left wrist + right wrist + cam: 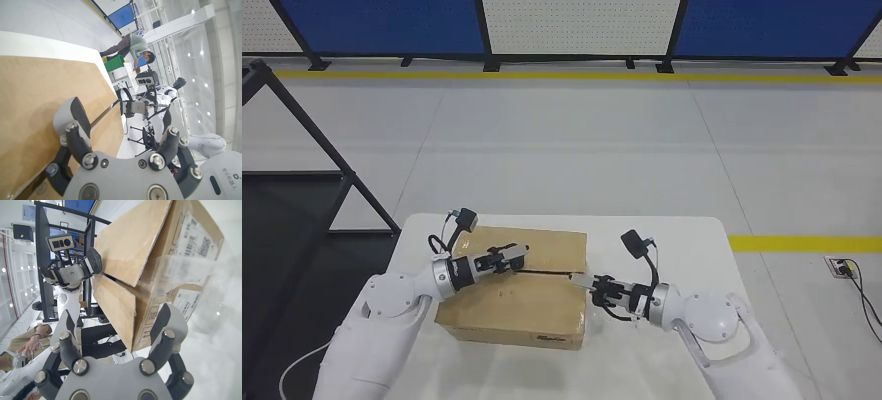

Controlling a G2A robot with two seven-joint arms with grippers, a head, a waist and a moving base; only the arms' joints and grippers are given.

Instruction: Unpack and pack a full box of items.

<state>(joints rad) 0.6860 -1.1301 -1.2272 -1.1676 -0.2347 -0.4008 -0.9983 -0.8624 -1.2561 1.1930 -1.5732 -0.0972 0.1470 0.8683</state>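
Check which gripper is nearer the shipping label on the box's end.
Right. The right gripper is open at that end of the box, beside the shipping label. The left gripper is over the top flaps near the seam, farther away.

A brown cardboard box [512, 312] sits on the white table [672, 240], its two top flaps lying closed with a dark seam between them. The left gripper [510, 258] rests over that seam, near the box's middle. The right gripper [594, 290] is at the box's right end, level with the seam. A black frame [312, 130] stands beside the table's left side.
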